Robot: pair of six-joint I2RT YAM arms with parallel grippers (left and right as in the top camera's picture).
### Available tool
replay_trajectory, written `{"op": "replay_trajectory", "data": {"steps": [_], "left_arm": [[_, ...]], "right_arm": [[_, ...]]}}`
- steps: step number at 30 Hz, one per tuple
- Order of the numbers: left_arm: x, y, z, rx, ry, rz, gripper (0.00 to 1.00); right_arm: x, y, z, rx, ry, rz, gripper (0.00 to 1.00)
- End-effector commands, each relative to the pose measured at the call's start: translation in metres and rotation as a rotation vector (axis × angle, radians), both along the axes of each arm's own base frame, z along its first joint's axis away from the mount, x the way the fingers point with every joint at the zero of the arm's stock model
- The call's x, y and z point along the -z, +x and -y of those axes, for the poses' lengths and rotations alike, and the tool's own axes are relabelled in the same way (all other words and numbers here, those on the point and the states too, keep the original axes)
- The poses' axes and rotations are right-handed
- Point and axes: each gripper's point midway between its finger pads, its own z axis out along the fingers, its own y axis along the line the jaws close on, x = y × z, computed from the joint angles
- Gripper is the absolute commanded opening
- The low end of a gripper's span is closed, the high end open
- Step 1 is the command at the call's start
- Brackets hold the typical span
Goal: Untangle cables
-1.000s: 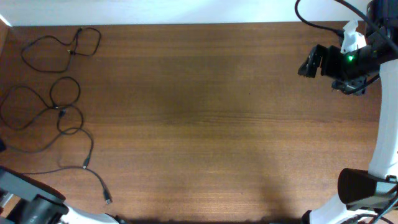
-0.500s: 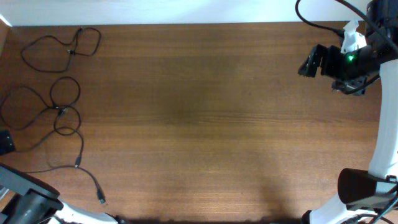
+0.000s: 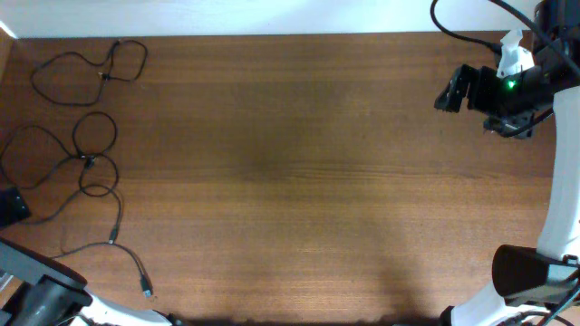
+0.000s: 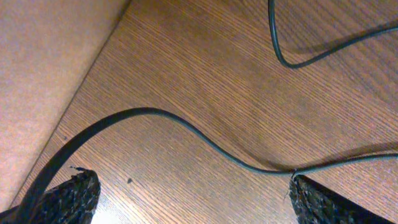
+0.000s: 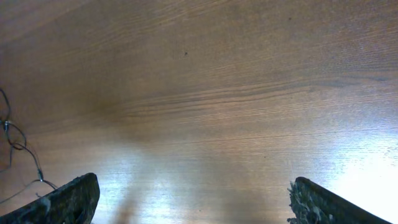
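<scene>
Thin black cables lie at the table's left end. One is a separate loop at the far corner. The other forms several small loops and trails toward the front, ending in a plug. My left gripper sits at the left edge beside that cable. In the left wrist view it stands open, low over the wood, with a cable strand rising off the table and passing across the left finger. My right gripper hangs open at the far right, nothing between its fingers.
The table's left edge runs close beside the left gripper, with a tan surface beyond it. A second cable bend lies further ahead. The right arm's base stands at the front right. The cables show small at the left of the right wrist view.
The long cable's lower run and plug have slid left. My left gripper has opened and edged into the overhead view at the left edge. The right arm has not moved.
</scene>
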Motion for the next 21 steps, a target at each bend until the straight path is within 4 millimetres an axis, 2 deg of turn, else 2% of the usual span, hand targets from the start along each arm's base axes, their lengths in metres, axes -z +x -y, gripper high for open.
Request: {"op": "replay_trajectory", "data": {"steps": [1, 3, 5, 7, 14, 16, 18, 20, 21], "left_arm": [[-0.018, -0.023, -0.011, -0.082, 0.077, -0.075, 0.99], [-0.022, -0.047, -0.021, -0.157, 0.149, -0.201, 0.99], [-0.035, -0.077, -0.031, -0.252, 0.251, -0.363, 0.99], [-0.048, -0.095, -0.035, -0.315, 0.320, -0.471, 0.99], [-0.050, -0.098, -0.034, -0.322, 0.330, -0.496, 0.99], [-0.045, -0.090, -0.033, -0.298, 0.306, -0.457, 0.99], [-0.038, -0.073, -0.030, -0.246, 0.265, -0.373, 0.99], [-0.032, -0.037, -0.017, -0.143, 0.194, -0.225, 0.99], [-0.030, -0.003, 0.000, -0.040, 0.120, -0.089, 0.99]], "right_arm": [[0.004, 0.003, 0.000, 0.003, -0.006, -0.011, 0.98], [0.004, 0.003, 0.000, 0.003, -0.006, -0.011, 0.98], [0.004, 0.003, 0.000, 0.003, -0.006, -0.011, 0.98], [0.004, 0.003, 0.000, 0.004, -0.006, -0.011, 0.98], [0.004, 0.004, 0.000, 0.003, -0.006, -0.008, 0.98], [0.004, 0.004, 0.000, 0.003, -0.006, -0.008, 0.98], [0.004, 0.004, 0.000, 0.003, -0.007, -0.005, 0.98], [0.004, 0.005, 0.000, 0.003, -0.006, -0.003, 0.98], [0.004, 0.005, 0.000, 0.003, -0.006, -0.004, 0.98]]}}
